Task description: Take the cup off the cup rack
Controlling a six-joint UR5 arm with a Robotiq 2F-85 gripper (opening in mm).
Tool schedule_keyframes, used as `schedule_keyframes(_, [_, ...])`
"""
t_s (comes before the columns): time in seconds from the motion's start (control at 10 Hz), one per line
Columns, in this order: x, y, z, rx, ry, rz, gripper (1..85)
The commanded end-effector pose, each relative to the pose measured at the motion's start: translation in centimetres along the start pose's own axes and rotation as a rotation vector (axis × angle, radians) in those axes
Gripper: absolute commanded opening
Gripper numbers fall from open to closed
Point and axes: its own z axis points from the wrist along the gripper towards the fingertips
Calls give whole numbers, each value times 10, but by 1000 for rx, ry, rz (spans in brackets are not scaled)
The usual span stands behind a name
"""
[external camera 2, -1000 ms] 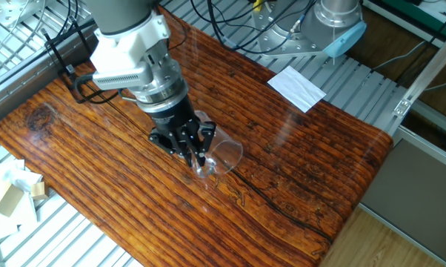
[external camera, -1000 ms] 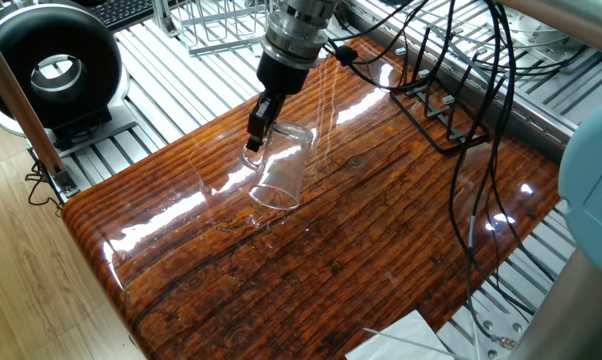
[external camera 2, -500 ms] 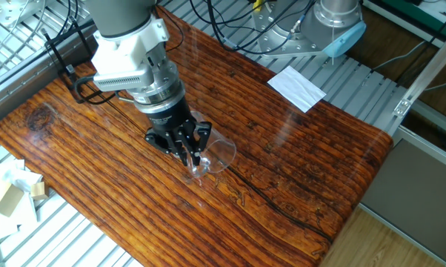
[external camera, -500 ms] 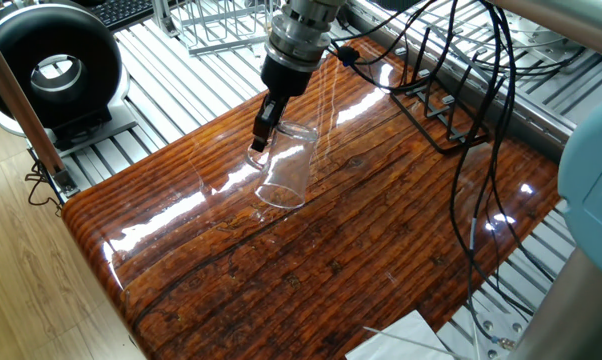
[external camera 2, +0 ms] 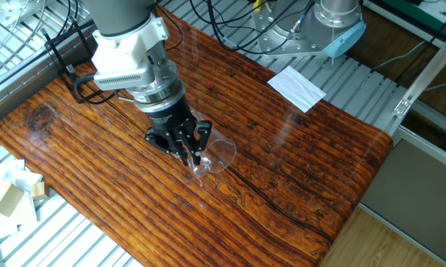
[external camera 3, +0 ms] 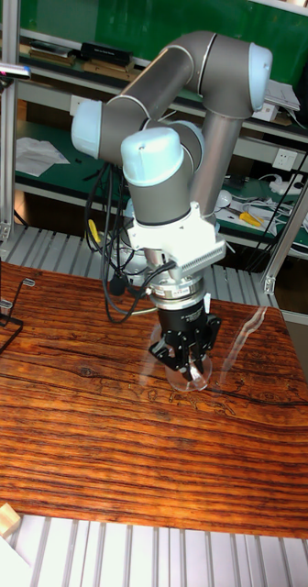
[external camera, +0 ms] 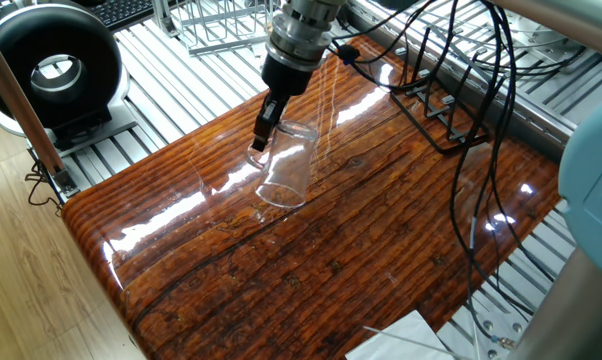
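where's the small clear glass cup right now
The small clear glass cup is near the middle of the wooden table, tilted, gripped by the black two-finger gripper, away from the black wire rack.

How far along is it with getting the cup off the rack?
Done: the cup is already off the cup rack, which stands empty at the far table edge. In hand: the gripper is shut on the cup's handle, holding it tilted over the wooden table. Whether its base touches the wood is hard to tell. Left: probably just setting it down and letting go.
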Motion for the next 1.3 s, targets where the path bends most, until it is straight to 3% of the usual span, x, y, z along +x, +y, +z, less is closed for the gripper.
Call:
schedule_keyframes(0.0, [-11, 15, -1, -45, -37, 20, 13])
schedule_keyframes(0.6, [-14, 14, 4, -16, -33, -11, 27])
schedule_keyframes(1.0, [-21, 15, 4, -14, -57, -69, 133])
schedule_keyframes(1.2, [-23, 20, 5, -31, -61, -69, 117])
